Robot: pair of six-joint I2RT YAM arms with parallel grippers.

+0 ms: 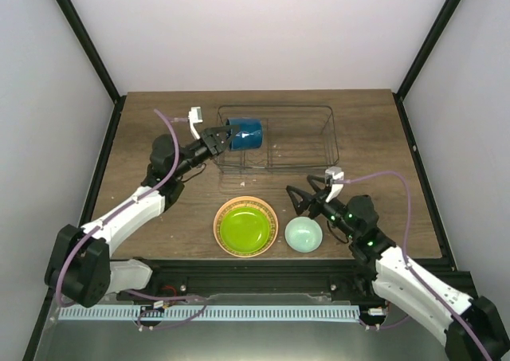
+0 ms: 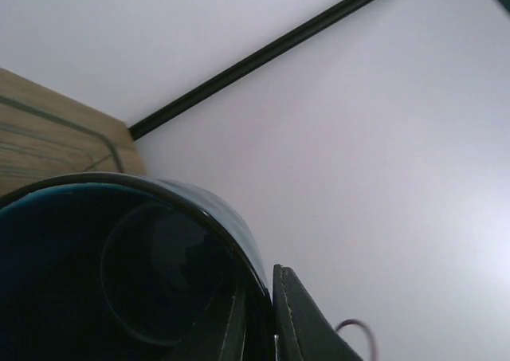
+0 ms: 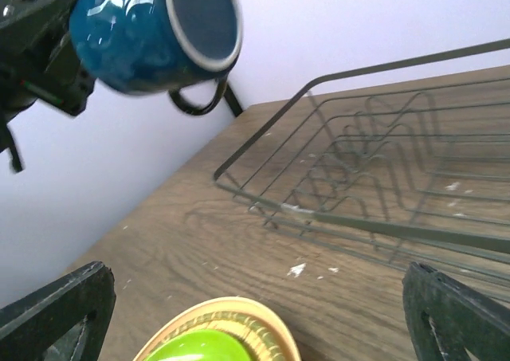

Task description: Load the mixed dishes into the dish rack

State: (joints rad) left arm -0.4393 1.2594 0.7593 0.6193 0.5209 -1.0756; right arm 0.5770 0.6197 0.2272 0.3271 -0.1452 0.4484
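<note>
My left gripper (image 1: 217, 140) is shut on the rim of the dark blue mug (image 1: 244, 135), holding it on its side above the left end of the wire dish rack (image 1: 331, 142). In the left wrist view the mug (image 2: 119, 265) fills the lower left, its wall pinched between one finger inside and one finger (image 2: 307, 321) outside. The lime-green plate (image 1: 245, 226) lies on an orange woven plate (image 1: 219, 227) at the table's front. The mint-green bowl (image 1: 304, 234) sits to their right. My right gripper (image 1: 307, 198) stands open and empty well above the table, between the bowl and the rack.
The right wrist view has the raised mug (image 3: 143, 34) at the upper left, the rack (image 3: 382, 162) with its inner dividers ahead, and the stacked plates' edge (image 3: 263, 317) below. White walls with black frame posts (image 1: 84, 38) enclose the wooden table (image 1: 143, 130).
</note>
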